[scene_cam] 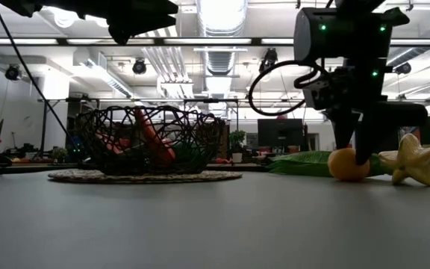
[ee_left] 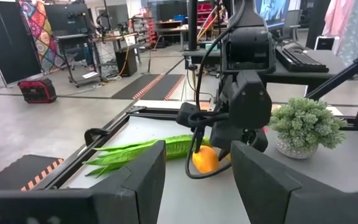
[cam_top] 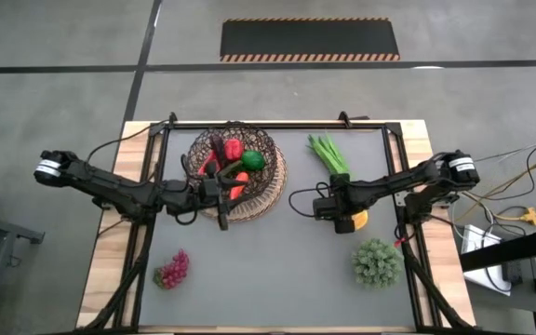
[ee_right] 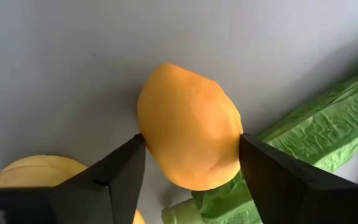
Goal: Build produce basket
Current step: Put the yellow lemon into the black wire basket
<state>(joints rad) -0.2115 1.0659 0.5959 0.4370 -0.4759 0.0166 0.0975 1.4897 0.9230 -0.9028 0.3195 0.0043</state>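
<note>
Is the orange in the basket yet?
No. The orange sits on the table between the right gripper's fingers, away from the basket.

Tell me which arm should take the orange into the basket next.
Right. The right hand already has its fingers on both sides of the orange on the table, beside the green stalks. The left hand hovers over the basket.

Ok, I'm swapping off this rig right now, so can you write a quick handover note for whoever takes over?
Right end effector: down at the table, fingers on either side of the orange, seemingly touching it; not lifted.
Left end effector: over the basket's near rim; its fingers look apart and empty.
Done: red and green pieces lie in the basket.
Left on the table: the orange, green stalks, yellow star-shaped fruit, red grapes.
</note>
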